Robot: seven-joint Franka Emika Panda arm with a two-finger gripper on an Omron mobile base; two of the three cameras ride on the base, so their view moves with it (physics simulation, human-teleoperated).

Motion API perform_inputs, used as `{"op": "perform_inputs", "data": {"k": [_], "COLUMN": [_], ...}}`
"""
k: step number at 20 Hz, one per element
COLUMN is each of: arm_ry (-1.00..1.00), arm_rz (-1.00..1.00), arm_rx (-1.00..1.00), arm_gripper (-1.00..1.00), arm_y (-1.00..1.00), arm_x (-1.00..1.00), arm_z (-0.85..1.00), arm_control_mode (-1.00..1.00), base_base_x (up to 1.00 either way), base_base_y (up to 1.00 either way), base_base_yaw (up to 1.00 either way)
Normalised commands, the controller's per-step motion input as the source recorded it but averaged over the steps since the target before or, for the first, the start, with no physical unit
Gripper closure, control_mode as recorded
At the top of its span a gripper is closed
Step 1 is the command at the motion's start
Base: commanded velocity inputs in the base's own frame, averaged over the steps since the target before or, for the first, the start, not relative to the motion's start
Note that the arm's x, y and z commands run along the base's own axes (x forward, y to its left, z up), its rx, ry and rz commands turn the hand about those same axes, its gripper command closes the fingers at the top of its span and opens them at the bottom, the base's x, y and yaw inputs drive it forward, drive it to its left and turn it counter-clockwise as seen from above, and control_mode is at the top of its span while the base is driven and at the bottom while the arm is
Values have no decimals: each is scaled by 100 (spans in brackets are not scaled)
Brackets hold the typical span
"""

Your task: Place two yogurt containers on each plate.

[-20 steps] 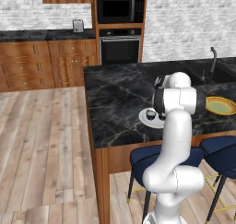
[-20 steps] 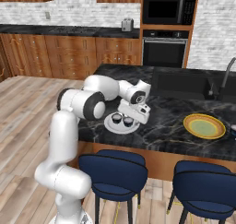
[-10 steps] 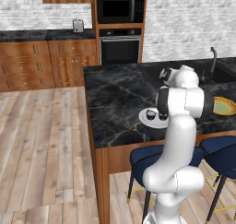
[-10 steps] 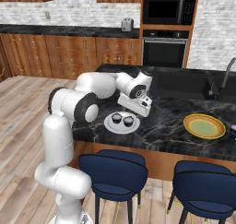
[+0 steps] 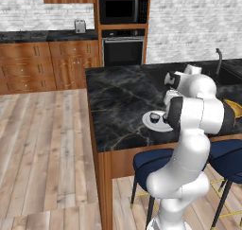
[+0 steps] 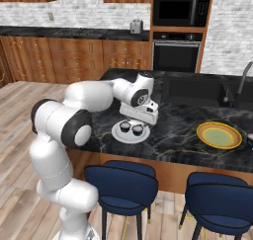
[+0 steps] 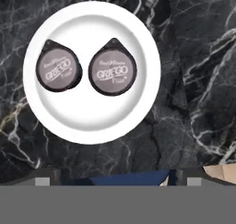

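Note:
A white plate [image 7: 92, 121] lies on the black marble island, with two yogurt containers on it side by side, the left cup [image 7: 59, 65] and the right cup [image 7: 113, 73], both dark-rimmed with grey lids. My gripper [image 7: 115, 179] hangs open just above the plate's near edge, holding nothing. From the right base camera the gripper [image 6: 142, 116] hovers over the same white plate [image 6: 118, 135] and its cups [image 6: 125, 127] [image 6: 137, 130]. The yellow plate [image 6: 219, 135] with an orange rim sits bare further right. The left base view has the white plate [image 5: 147, 122] with both cups [image 5: 154, 116] beside my arm.
A sink [image 6: 195, 91] with a faucet [image 6: 242, 81] is set into the island behind the plates. Two blue stools [image 6: 123, 182] [image 6: 220, 199] stand under the island's front edge. An oven and a microwave [image 6: 178, 9] fill the back wall.
The hand has lifted a little off the white plate and the arm has shifted slightly. Both cups stay where they were on the plate.

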Motion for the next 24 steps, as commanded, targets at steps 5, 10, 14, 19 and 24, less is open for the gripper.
{"op": "perform_inputs", "data": {"k": [5, 10, 14, 19, 24], "arm_ry": [-2, 0, 0, 0, 0], "arm_rz": [4, 0, 0, 0, 0], "arm_rx": [-5, 0, 0, 0, 0], "arm_gripper": [-100, -100, -100, -100, -100], "arm_y": [1, 0, 0, 0, 0], "arm_x": [-9, 0, 0, 0, 0], "arm_z": [0, 0, 0, 0, 0], "arm_control_mode": [100, 100, 100, 100, 100], "base_base_x": [2, 0, 1, 18, 46], "base_base_y": [-32, -97, -100, -100, -88], "base_base_yaw": [0, 0, 0, 0, 0]}}
